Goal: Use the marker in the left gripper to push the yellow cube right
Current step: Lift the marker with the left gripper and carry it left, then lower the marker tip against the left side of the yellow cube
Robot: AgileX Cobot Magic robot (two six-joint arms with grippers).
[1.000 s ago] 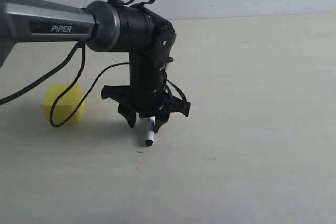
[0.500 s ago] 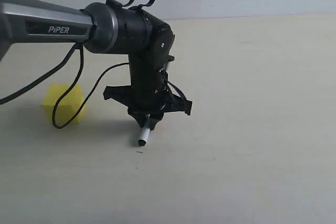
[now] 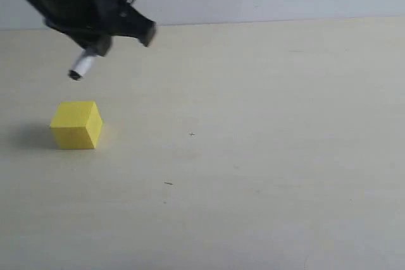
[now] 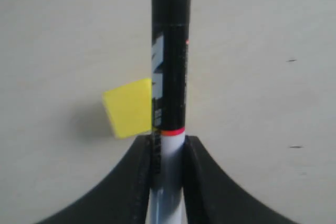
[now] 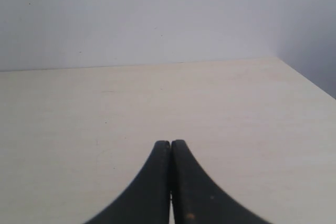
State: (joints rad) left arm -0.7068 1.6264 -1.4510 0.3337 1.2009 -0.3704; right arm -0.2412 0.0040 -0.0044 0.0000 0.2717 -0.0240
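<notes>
Left pincer (image 3: 93,47) grips the marker (image 3: 82,66) above the yellow cube (image 3: 76,124).
In the exterior view the left pincer hangs in the upper left of the frame, clamped on the marker, whose tip tilts down and left, off the counter (image 3: 266,156). The yellow cube sits on the counter at the left of the frame, below the tip and apart from it. The right pincer (image 5: 170,146) has its jaws pressed together, holding nothing.

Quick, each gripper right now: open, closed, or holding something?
Black left gripper: closed on the slim black-and-white marker.
Black right gripper: closed, holding nothing.
</notes>
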